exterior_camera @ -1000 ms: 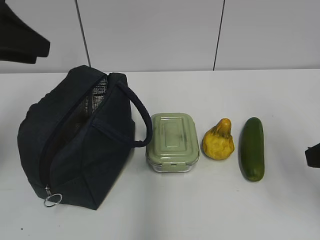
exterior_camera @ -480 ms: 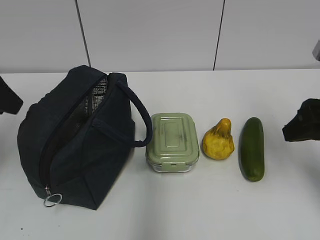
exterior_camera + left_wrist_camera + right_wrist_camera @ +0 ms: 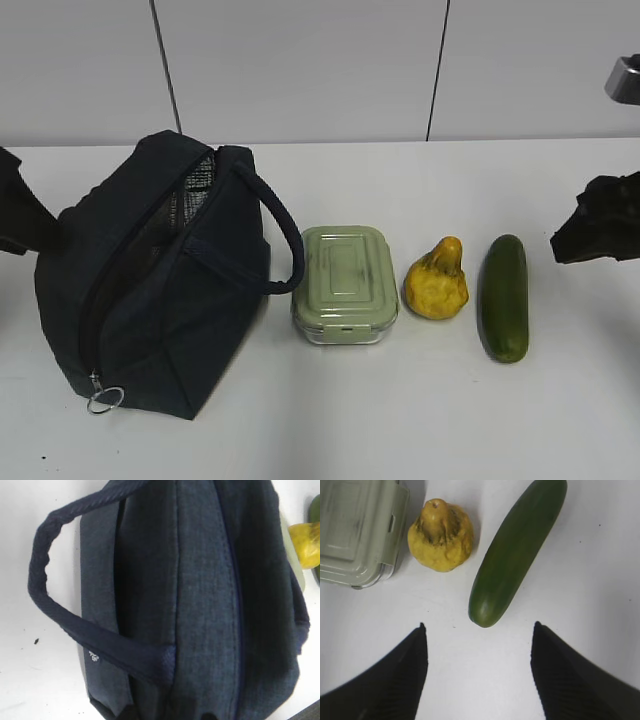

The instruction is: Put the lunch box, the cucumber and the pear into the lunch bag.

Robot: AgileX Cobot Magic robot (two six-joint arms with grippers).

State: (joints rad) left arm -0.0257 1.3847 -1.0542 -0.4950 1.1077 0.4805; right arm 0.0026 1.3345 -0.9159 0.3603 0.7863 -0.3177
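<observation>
The dark navy lunch bag (image 3: 160, 280) stands on the left of the white table with its zip open and silvery lining showing. To its right lie the sage-green lidded lunch box (image 3: 344, 283), the yellow pear (image 3: 436, 280) and the dark green cucumber (image 3: 504, 296), in a row. My right gripper (image 3: 590, 232) hovers right of the cucumber. In the right wrist view it (image 3: 479, 630) is open and empty, with the cucumber's (image 3: 517, 550) near end just ahead of the fingertips. My left gripper (image 3: 20, 215) is at the bag's left side. The left wrist view is filled by the bag (image 3: 200, 600); its fingers are not visible.
A metal ring pull (image 3: 104, 399) hangs at the bag's front corner. One loop handle (image 3: 285, 235) arches toward the lunch box. A grey panelled wall (image 3: 300, 70) stands behind the table. The right wrist view also shows the pear (image 3: 440, 535) and the lunch box (image 3: 357, 530).
My right arm has come in from the right edge and moved up and left toward the cucumber. My left arm has dropped from the top left to beside the bag. The objects have not moved.
</observation>
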